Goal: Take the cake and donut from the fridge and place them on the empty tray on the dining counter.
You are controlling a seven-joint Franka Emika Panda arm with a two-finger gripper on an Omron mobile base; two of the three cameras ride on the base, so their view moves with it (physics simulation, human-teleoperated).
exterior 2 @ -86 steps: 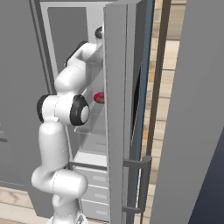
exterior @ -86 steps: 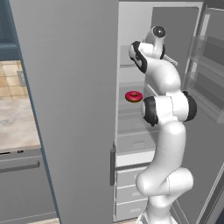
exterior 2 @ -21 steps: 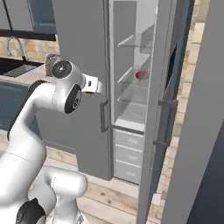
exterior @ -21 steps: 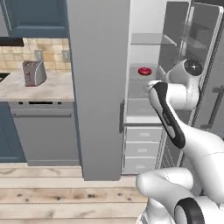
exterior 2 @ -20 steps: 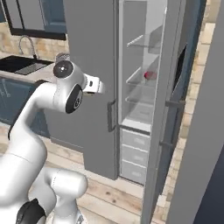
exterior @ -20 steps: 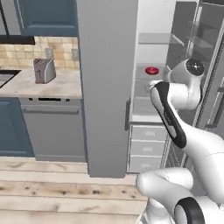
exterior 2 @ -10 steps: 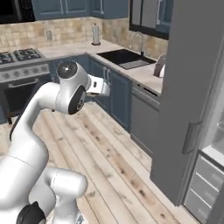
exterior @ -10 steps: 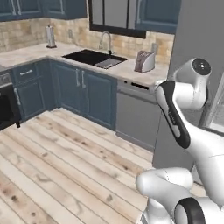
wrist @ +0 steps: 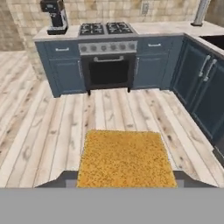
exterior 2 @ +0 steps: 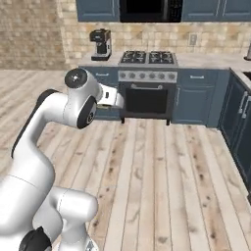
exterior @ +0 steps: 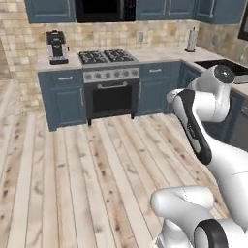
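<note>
Cake (wrist: 126, 158): a tan-orange, grainy block, large and close in the hand view, sitting between the two dark finger tips (wrist: 61, 178) at the bottom corners. Jaws are closed onto its sides and carry it; its lower edge is hidden. In the right base view a sliver of tan shows at the gripper (exterior 2: 105, 104), which is held high over the plank floor (exterior 2: 162, 176).

Beyond the cake, the far wall: a stove (wrist: 107, 54) with a dark oven door, set in dark blue cabinets (wrist: 65, 70). A black coffee machine (wrist: 53, 16) stands on the worktop (wrist: 153, 28) left of the burners. No writing or brand is readable anywhere.
</note>
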